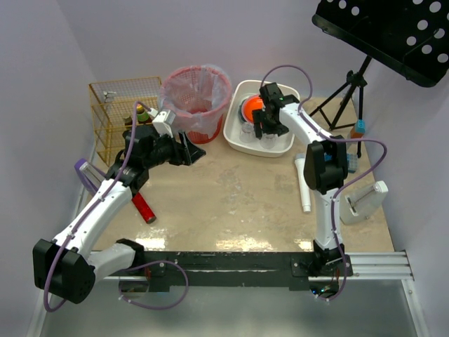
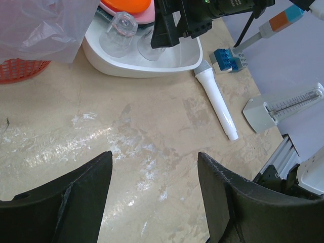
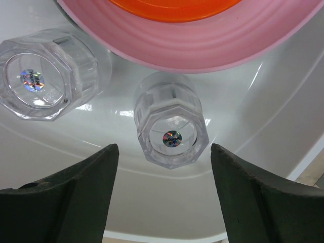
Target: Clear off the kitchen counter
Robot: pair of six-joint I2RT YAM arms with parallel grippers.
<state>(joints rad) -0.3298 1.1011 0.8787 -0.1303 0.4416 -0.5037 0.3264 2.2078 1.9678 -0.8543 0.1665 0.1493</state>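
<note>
Beige marbled worktop (image 1: 231,210) fills the middle of the top view, with a black rail (image 1: 224,265) along its 6 o'clock edge and both tools open above it.
A wire basket (image 1: 112,116) stands at its 10 o'clock corner, a red mesh bin (image 1: 198,105) lined with clear plastic at 11 o'clock, and a white tub (image 1: 261,149) at 1 o'clock. The left tool (image 2: 154,164) hangs over bare stone near the bin, jaws spread and empty. The right tool (image 3: 163,148) hovers inside the tub, fingers apart, gripping nothing, over an upturned clear tumbler (image 3: 172,126). A second tumbler (image 3: 40,81) stands at its 10 o'clock, below an orange bowl (image 3: 172,7) nested in a pink bowl (image 3: 192,45). A white tube (image 1: 303,186) lies at 3 o'clock and a red cylinder (image 1: 144,208) at 8 o'clock.
</note>
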